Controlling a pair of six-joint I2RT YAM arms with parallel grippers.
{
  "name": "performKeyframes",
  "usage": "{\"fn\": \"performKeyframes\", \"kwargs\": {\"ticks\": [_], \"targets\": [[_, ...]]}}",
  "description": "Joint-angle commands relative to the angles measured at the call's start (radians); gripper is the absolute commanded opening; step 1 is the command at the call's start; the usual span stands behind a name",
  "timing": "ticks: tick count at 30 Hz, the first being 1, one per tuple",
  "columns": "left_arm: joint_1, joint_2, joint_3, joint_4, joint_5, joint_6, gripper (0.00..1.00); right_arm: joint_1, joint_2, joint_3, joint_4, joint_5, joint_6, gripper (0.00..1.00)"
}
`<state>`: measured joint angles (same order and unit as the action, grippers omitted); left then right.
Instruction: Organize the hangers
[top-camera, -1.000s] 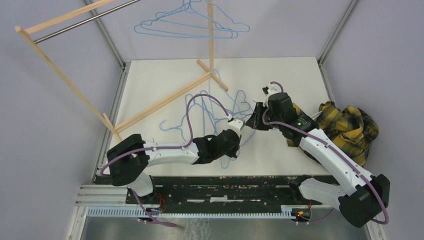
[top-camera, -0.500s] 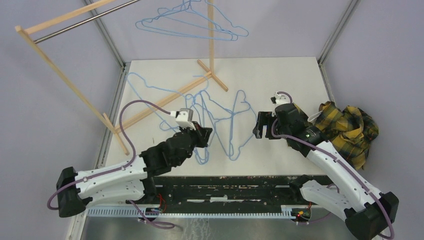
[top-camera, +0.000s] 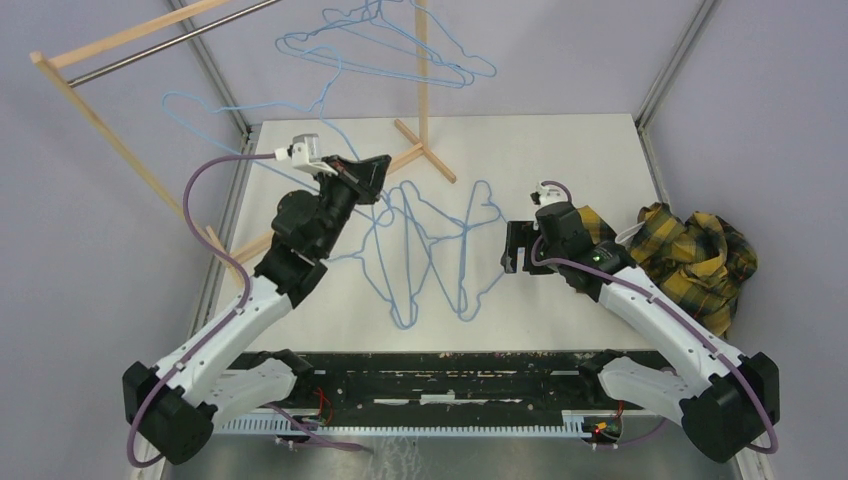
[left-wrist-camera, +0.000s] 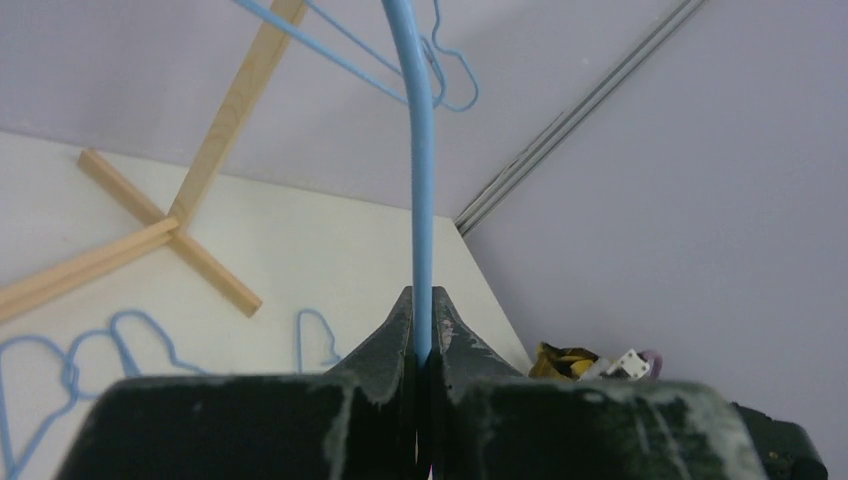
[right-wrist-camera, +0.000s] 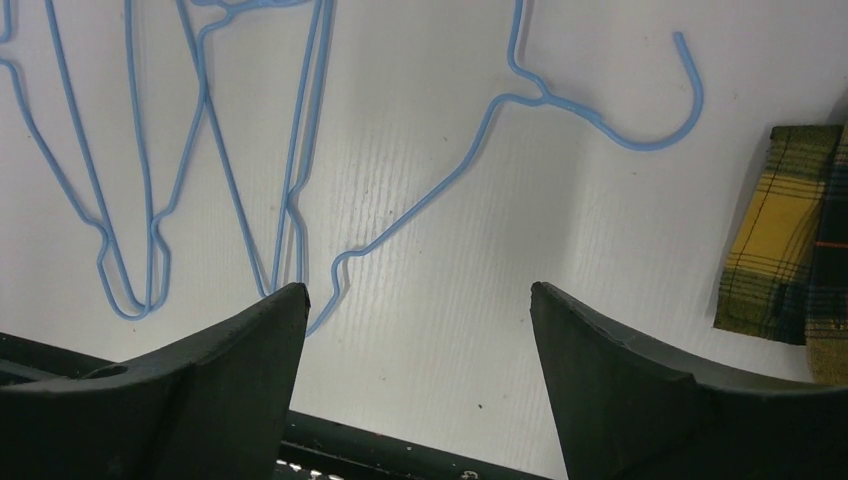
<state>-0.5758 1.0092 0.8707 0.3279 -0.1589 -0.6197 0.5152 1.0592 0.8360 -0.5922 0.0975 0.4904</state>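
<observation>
1. Left gripper (left-wrist-camera: 422, 308): the jaws are pressed together on one strand of the held hanger (left-wrist-camera: 423, 200). The wire rises straight out between the tips. The pinch is narrow, so the hanger will probably swing about it.
2. Held hanger, position: it is off the table (top-camera: 600, 140), raised up and to the left of the gripper, between the arm and the rack (top-camera: 422, 80). Which part of its outline is pinched cannot be told.
3. Step in hand, as judged: carry this hanger to the metal rod (top-camera: 170, 45) and hook it on.
4. Procedure:
   - Keep the clamp firm throughout the carry.
   - Move slowly so that the swing dies out.
   - Bring the hook above the rod, then lower it until the rod takes the weight.
   - Release only after that.
5. Clearance: the hung hangers (top-camera: 400, 50) are already on the far end of the rod. Approach at a free stretch beside them so that the wires do not interlock.
6. Right gripper (right-wrist-camera: 418, 292): the fingers are spread wide apart and hold nothing. It hovers low over the table, just beside the loose hangers (right-wrist-camera: 200, 100).
7. Loose hangers: several lie overlapped in mid-table, so each later pick should take a single wire.
8. Periphery: a plaid cloth (top-camera: 700, 250) lies at the right edge, clear of the carry path.
</observation>
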Motion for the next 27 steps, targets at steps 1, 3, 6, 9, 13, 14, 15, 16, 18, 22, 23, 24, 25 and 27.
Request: {"fn": "performKeyframes", "kwargs": {"ticks": [1,3,6,9,13,14,15,16,18,22,23,24,25,27], "targets": [[0.068,0.130,0.119,0.194,0.212,-0.053,0.03,-0.002,0.007,0.068,0.042,0.050,-0.028,0.90],[0.090,0.195,0.167,0.252,0.249,-0.082,0.03,-0.002,0.009,0.077,0.037,0.067,-0.039,0.91],[0.120,0.262,0.214,0.332,0.292,-0.127,0.03,-0.001,0.011,0.085,0.032,0.093,-0.056,0.93],[0.149,0.318,0.251,0.404,0.330,-0.173,0.03,-0.004,0.017,0.088,0.028,0.120,-0.070,0.95],[0.180,0.380,0.284,0.478,0.361,-0.228,0.03,-0.004,0.038,0.088,0.030,0.128,-0.079,0.96],[0.185,0.392,0.287,0.485,0.361,-0.233,0.03,-0.004,0.045,0.090,0.032,0.126,-0.080,0.96],[0.191,0.402,0.291,0.497,0.359,-0.239,0.03,-0.005,0.052,0.090,0.034,0.122,-0.080,0.96],[0.196,0.414,0.296,0.500,0.358,-0.246,0.03,-0.005,0.057,0.092,0.035,0.119,-0.080,0.96],[0.212,0.437,0.313,0.503,0.356,-0.262,0.03,-0.005,0.071,0.097,0.036,0.113,-0.082,0.96],[0.246,0.478,0.348,0.487,0.344,-0.298,0.03,-0.007,0.085,0.104,0.039,0.109,-0.089,0.96],[0.255,0.488,0.355,0.490,0.343,-0.308,0.03,-0.007,0.089,0.105,0.040,0.109,-0.092,0.96],[0.267,0.498,0.363,0.494,0.343,-0.318,0.03,-0.008,0.092,0.105,0.042,0.107,-0.094,0.96],[0.272,0.509,0.372,0.500,0.344,-0.324,0.03,-0.008,0.097,0.105,0.043,0.103,-0.095,0.95],[0.280,0.524,0.391,0.505,0.349,-0.327,0.03,-0.009,0.111,0.102,0.047,0.094,-0.098,0.95]]}}
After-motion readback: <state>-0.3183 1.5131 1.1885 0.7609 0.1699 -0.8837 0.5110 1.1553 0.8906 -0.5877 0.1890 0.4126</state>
